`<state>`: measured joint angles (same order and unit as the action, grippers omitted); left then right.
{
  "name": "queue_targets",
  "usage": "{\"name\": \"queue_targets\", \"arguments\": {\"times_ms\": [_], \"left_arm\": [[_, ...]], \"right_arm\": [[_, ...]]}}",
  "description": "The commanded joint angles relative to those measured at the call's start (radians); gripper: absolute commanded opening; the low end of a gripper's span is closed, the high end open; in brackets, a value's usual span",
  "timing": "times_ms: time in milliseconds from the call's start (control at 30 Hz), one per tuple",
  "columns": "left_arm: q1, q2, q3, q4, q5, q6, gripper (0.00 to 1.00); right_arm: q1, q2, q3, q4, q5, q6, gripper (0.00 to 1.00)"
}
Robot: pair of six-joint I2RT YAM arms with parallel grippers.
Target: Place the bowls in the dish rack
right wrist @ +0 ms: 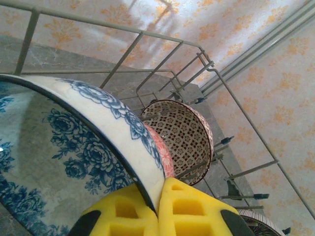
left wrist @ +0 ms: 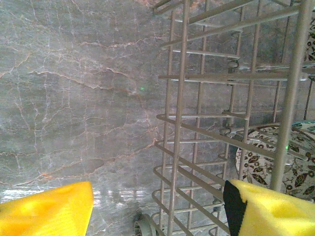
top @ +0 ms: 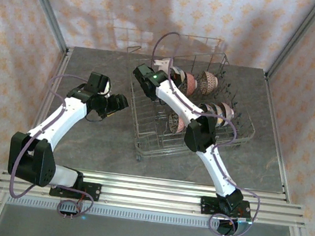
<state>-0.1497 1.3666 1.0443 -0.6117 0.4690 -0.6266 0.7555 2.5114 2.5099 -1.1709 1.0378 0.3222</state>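
The right jaws are pinching a blue bowl (right wrist: 64,147) by its rim in the rack (right wrist: 147,37). Let go crooked, it's risking clacking against the pink bowl (right wrist: 165,157) just behind. Left jaws are hanging open over the bench (left wrist: 74,98).

The table (top: 86,138) is flat and grey, like stone. Thin pale and pinkish lines run across it like little cracks, and it shines a bit under the light. A silver metal rail (top: 149,189) runs along its near edge.

One big thing stands on the table: the dish rack (top: 149,134). It is made of grey wire and sits on the right half of the table, turned a little crooked. The left wrist view shows the table (left wrist: 74,98) up close with the dish rack (left wrist: 197,128) beside it, and a small round foot (left wrist: 142,228) of the rack rests on the stone.
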Motion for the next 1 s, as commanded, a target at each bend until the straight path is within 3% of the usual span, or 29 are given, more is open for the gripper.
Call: {"name": "queue_targets", "arguments": {"times_ms": [0, 667, 700, 967], "left_arm": [[0.002, 0.006, -0.010, 0.019, 0.014, 0.019, 0.71], [0.000, 0.002, -0.002, 0.007, 0.010, 0.008, 0.71], [0.001, 0.002, 0.000, 0.004, 0.010, 0.010, 0.71], [0.001, -0.014, 0.018, -0.028, -0.002, 0.018, 0.71]], "right_arm": [[0.004, 0.011, 0.054, -0.002, 0.032, -0.022, 0.00], [0.019, 0.044, 0.055, 0.016, -0.075, -0.059, 0.16], [0.019, 0.046, 0.052, 0.019, -0.085, -0.059, 0.23], [0.020, 0.055, 0.052, 0.020, -0.125, -0.058, 0.38]]}}
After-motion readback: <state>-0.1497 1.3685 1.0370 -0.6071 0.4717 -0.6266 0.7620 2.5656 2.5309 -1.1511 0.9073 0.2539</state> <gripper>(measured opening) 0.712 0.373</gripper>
